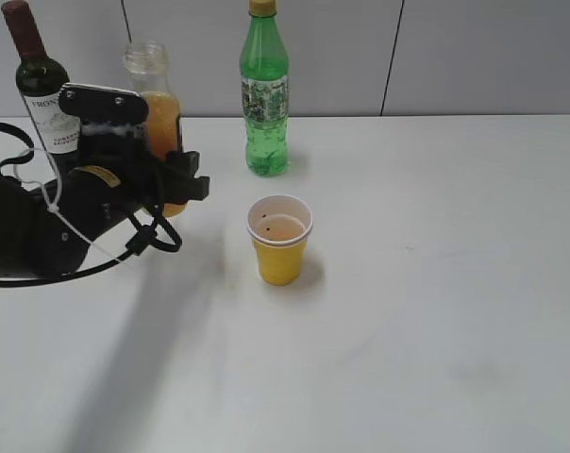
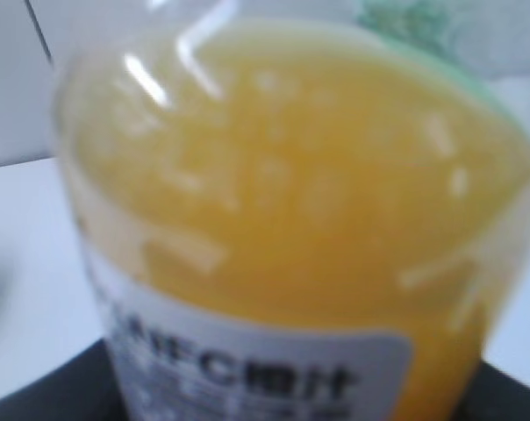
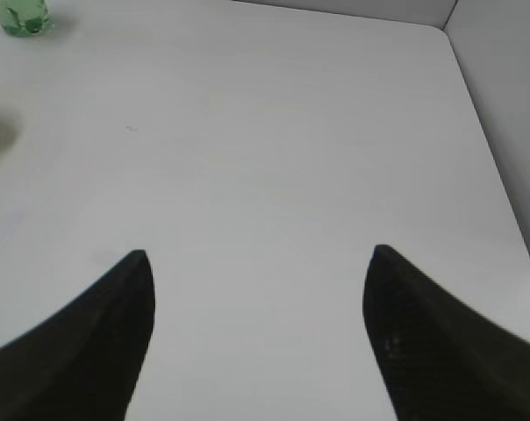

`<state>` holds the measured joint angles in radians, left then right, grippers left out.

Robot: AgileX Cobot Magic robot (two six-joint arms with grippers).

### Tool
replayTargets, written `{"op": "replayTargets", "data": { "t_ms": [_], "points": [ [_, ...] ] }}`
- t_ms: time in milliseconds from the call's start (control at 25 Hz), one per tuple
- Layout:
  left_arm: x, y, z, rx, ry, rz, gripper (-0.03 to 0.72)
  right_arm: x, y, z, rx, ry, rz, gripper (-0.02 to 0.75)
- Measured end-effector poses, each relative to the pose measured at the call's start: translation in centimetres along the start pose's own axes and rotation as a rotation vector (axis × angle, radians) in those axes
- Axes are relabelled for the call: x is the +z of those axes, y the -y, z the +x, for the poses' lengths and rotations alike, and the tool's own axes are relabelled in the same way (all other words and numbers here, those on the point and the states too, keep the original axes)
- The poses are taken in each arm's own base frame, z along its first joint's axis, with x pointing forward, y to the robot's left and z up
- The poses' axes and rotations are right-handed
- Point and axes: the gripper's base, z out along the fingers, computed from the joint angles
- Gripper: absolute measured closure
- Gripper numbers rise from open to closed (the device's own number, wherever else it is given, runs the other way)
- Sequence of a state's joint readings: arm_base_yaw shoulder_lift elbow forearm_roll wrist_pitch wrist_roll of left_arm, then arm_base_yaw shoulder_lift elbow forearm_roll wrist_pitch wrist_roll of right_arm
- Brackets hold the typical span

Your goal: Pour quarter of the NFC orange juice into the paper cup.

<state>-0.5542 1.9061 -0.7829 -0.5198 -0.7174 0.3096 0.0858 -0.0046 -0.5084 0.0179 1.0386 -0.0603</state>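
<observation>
Exterior view: you've got the left gripper [image 1: 176,179] at the upper left of the frame, jaws clamped on the NFC orange juice [image 1: 159,118], w/ the bottle upright, long axis vertical, mouth up and no cap visible. The paper cup [image 1: 280,239] sits center frame, to the right of and lower than the bottle, apart from it, so the left arm is clearly the nearer one. Pour looks already done; next likely means setting the bottle down, away from the cup. Cup is yellow outside, white rim, specks inside, and looks to hold some liquid already. A dark wine bottle [image 1: 40,90] stands just beside the juice; a green bottle [image 1: 265,94] is behind the cup. Table [image 1: 436,330] is matte white.

Left wrist view: bottle fills the frame, blurred; clear smooth plastic, cloudy orange liquid, white label at the bottom.

Right wrist view: right gripper [image 3: 261,263] jaws apart, empty, over bare table; green bottle base at the upper left corner.
</observation>
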Motion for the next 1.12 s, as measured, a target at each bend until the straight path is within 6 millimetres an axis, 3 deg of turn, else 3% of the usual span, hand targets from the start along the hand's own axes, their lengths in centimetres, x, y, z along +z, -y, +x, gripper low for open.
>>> {"op": "replayTargets", "data": {
  "t_ms": [280,520,760,1120],
  "points": [
    [1.2,-3.3,-1.3,-0.07,0.092,0.103,0.245,0.0,0.0,0.0,0.0,0.0,0.0,0.149],
    [4.4,-4.6,-1.5,-0.084,0.123,0.076,0.245,0.0,0.0,0.0,-0.001,0.0,0.0,0.149],
    [8.1,-4.2,-0.6,-0.067,0.151,0.089,0.245,0.0,0.0,0.0,-0.001,0.0,0.0,0.149],
    [10.5,-6.4,1.3,-0.078,0.136,0.035,0.245,0.0,0.0,0.0,-0.001,0.0,0.0,0.149]
  ]
}}
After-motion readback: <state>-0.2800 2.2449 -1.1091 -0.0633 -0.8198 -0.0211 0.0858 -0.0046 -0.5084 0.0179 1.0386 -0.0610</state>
